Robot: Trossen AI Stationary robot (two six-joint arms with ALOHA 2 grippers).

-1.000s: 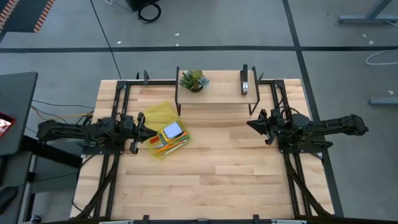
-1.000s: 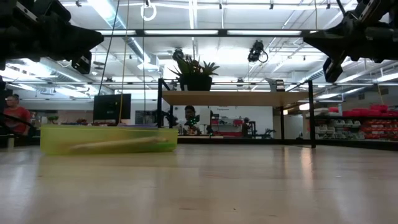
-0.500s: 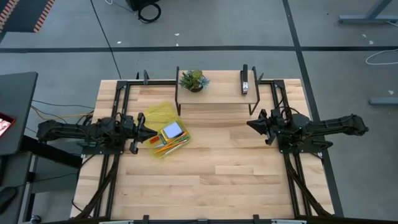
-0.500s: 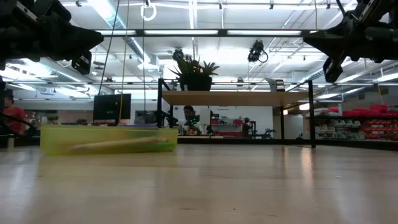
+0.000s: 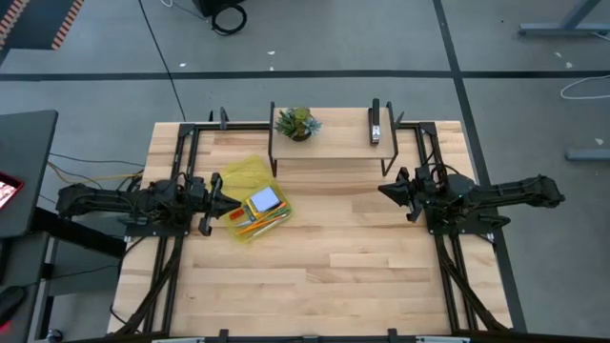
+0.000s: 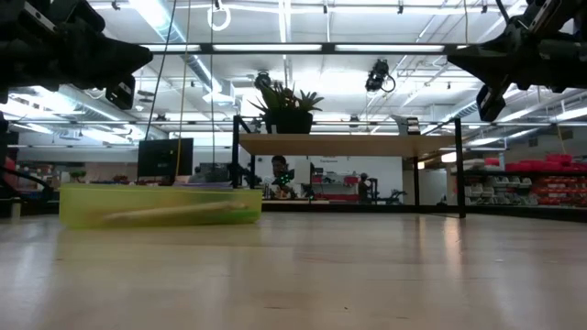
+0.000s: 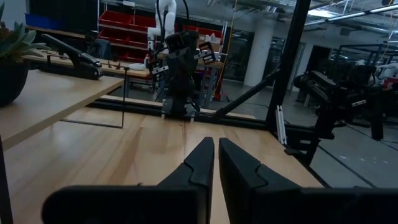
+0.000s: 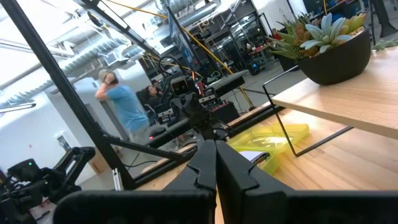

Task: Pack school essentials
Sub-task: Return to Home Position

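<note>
Nothing on the counter (image 5: 362, 276) has shifted since the earlier frames. Only a person in red (image 6: 5, 172) at the far left edge of the low view has slid almost out of frame.

Left hand (image 5: 227, 201) sits left of centre in the high view. Its fingers are pressed nearly together, with a thin slit between them in its wrist view, and it pinches nothing. Its tips are just beside the yellow supply box (image 5: 244, 175). Right hand (image 5: 385, 191) is right of centre, fingers pressed together, empty, well apart from the box.

The box lies centre-left with its lid flapped open toward the upper left. Inside show the pale blue notepad (image 5: 264, 199) and orange pencils (image 5: 257, 226); other items are too small to tell. At upper centre, the potted plant (image 5: 295, 122) and black stapler (image 5: 375, 129) stand on the shelf (image 5: 334, 148), outside the box.

Packing looks finished, and both arms look at or near their parked pose. To home well, the left hand should stay closed and draw straight back toward the left edge, level, so its tips do not clip the box rim or drag the lid. The right arm likely needs little or no travel and should stay clear of the shelf leg.
</note>
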